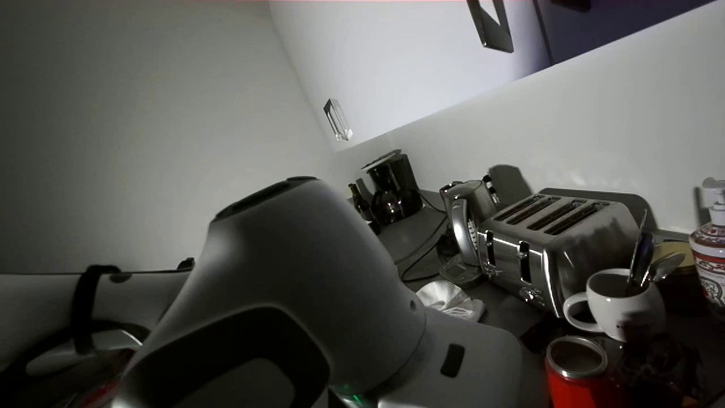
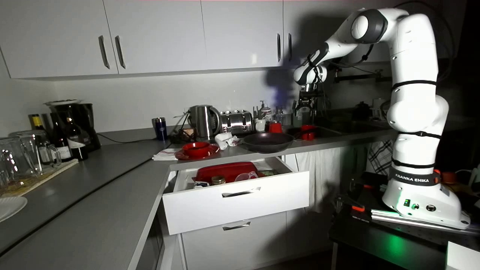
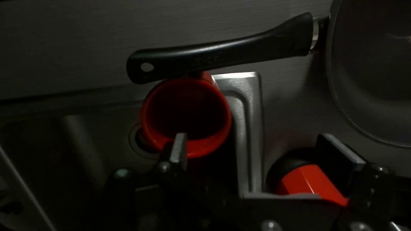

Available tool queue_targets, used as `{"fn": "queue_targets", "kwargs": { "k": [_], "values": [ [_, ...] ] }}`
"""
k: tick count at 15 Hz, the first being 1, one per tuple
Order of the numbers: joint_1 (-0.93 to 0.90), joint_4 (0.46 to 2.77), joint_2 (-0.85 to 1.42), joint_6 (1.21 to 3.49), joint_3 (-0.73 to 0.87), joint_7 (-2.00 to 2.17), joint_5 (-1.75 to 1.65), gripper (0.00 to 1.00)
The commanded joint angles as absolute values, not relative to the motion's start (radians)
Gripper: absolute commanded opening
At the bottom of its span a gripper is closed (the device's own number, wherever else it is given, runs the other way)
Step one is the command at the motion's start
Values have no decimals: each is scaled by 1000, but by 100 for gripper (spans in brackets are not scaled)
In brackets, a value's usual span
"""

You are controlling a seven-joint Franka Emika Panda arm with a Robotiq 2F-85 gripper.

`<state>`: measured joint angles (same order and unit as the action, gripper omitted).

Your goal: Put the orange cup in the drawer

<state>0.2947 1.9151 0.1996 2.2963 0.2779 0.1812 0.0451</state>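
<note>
Hanging fingertips-down over the corner of the sink (image 3: 252, 150), the gripper (image 3: 260, 150) has its fingers (image 3: 179, 150) spread wide, holding nothing between them. From it, in the wrist view, a red mug (image 3: 189, 110) sits at ten o'clock and a red-orange cup (image 3: 310, 181) at four o'clock, partly hidden by a finger; I cannot tell which of these is meant. The pan (image 3: 375, 80) is at two o'clock, its handle (image 3: 221, 54) passing over the mug's twelve o'clock edge. In an exterior view the white drawer (image 2: 240, 208) stands open with a red item (image 2: 225, 171) inside; from it the mug is at two o'clock, the cup at one, both outside.
</note>
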Motion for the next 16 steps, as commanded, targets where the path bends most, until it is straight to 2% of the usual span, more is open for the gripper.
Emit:
{"fn": "queue_targets", "kwargs": {
  "k": [1,16],
  "values": [
    [309,1830,273,2230,279,191,100,100],
    [311,1836,343,2268,285,115,30,100]
  ]
}}
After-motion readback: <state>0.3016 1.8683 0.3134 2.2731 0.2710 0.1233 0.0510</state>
